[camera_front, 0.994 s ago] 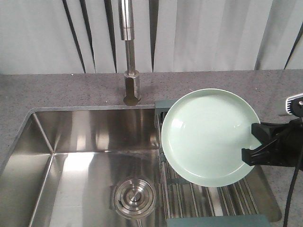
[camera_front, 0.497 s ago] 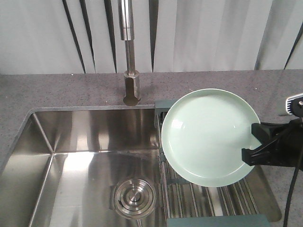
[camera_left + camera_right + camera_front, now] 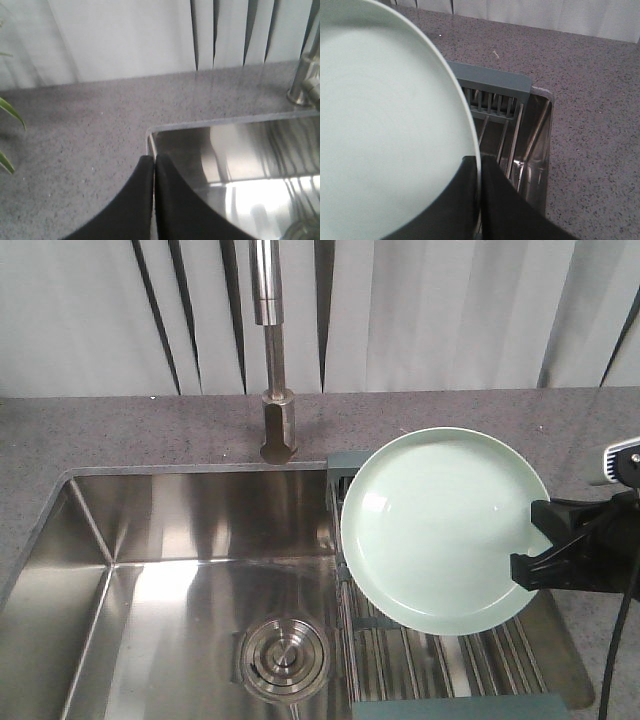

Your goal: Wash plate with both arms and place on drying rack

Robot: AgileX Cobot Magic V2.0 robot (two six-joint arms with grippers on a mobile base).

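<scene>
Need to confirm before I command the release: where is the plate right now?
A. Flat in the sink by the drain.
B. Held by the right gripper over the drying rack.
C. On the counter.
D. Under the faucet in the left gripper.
B: the right gripper pinches the plate by its rim, above the drying rack.

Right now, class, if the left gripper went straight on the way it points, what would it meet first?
Likely the sink, at its corner rim just past the left gripper, which is shut; the counter lies beyond. Depth is unclear from the wrist view.
</scene>
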